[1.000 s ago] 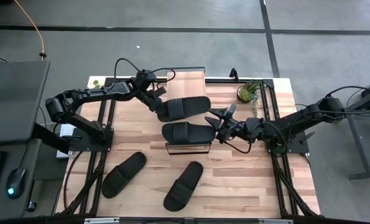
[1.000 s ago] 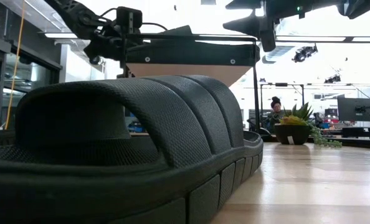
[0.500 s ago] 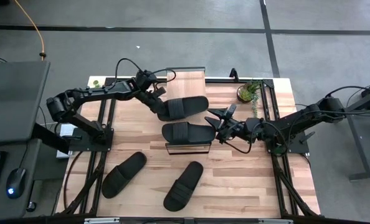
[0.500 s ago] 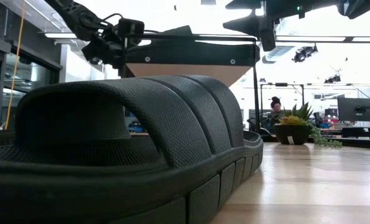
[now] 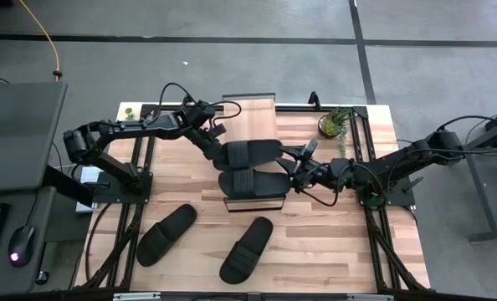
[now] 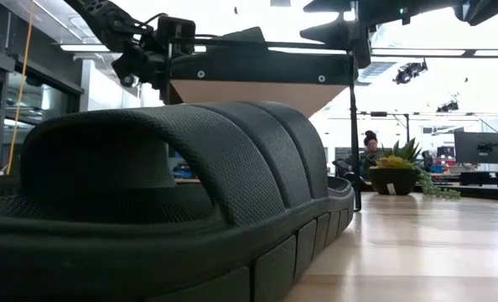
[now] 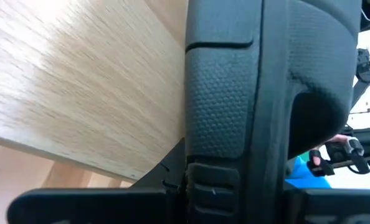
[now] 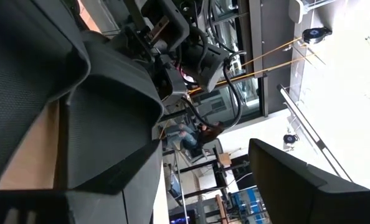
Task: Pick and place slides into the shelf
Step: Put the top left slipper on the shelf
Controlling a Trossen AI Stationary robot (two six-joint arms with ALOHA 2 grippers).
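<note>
Two black slides lie across the light-wood shelf (image 5: 250,117), side by side. My left gripper (image 5: 213,140) is shut on the farther slide (image 5: 253,153), at its left end. The nearer slide (image 5: 253,180) rests sole-down on the plank. My right gripper (image 5: 294,170) is open at the right ends of these two slides; whether it touches either, I cannot tell. Two more slides (image 5: 166,234) (image 5: 247,249) lie on the table's near part. One of them fills the low view (image 6: 173,193), with the shelf (image 6: 249,94) and my left gripper (image 6: 153,54) behind it. My left gripper holds the farther slide by its left end (image 5: 225,149), coming slanted downward from the table's far left, roughly along the slide's length. The wrist view shows the sole's pebbled edge (image 7: 222,124) right at the fingers, above the plank. The slide lies level across the shelf.
A small potted plant (image 5: 334,123) stands near the table's far right corner. Black frame rails run along the table's left and right sides. Bare wood lies between the shelf and the two near slides. A person (image 6: 370,147) sits far back in the room.
My left gripper has moved toward the table's near edge and slightly right, carrying its slide. The slide was angled and set back from the other. Now it lies at a slight angle to the other slide, close beside it, across the shelf.
</note>
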